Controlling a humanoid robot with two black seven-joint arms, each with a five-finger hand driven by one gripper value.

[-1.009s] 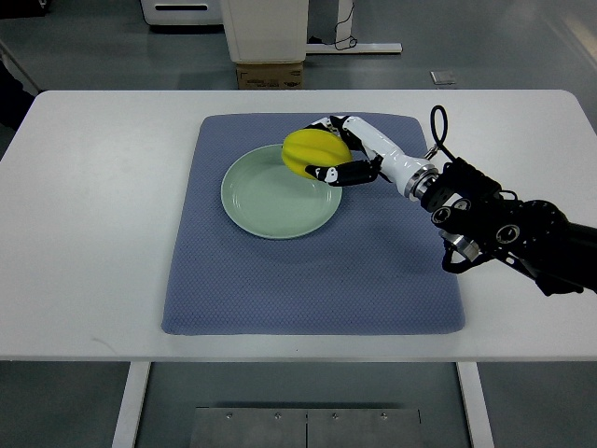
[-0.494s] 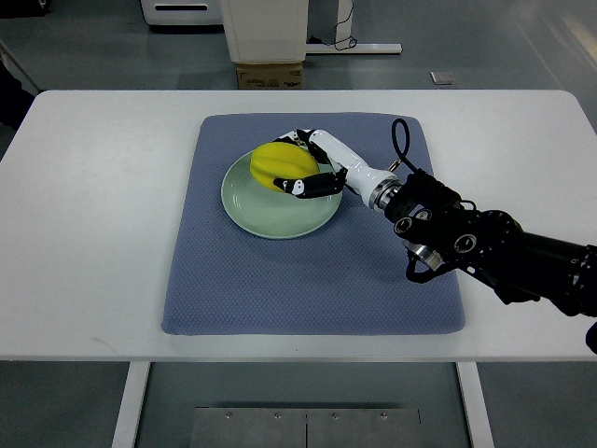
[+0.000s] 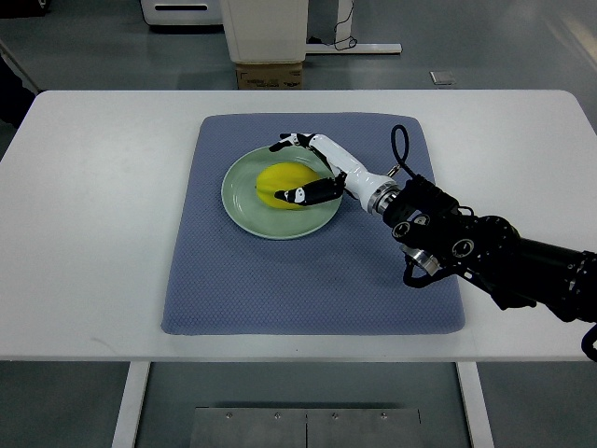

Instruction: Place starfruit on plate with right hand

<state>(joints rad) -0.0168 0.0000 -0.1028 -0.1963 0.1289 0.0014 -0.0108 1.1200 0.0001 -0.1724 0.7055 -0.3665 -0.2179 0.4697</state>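
The yellow starfruit (image 3: pixel 280 182) lies in the middle of the pale green plate (image 3: pixel 238 201), which sits on the blue-grey mat (image 3: pixel 280 280). My right hand (image 3: pixel 280 170) reaches in from the right over the plate. Its upper fingers (image 3: pixel 291 142) are spread and stand clear of the fruit's far side, with a strip of plate showing between them. The thumb (image 3: pixel 297 195) still lies across the fruit's near side. The hand is open. The left arm does not show.
The mat covers the centre of the white table (image 3: pixel 84 205). My dark right forearm (image 3: pixel 485 252) lies over the mat's right part. A cardboard box (image 3: pixel 270 75) and a white bin (image 3: pixel 266 28) stand beyond the table's far edge.
My right hand carried the starfruit leftward from the plate's far right rim and lowered it to the plate's middle. The upper fingers have since lifted off the fruit.
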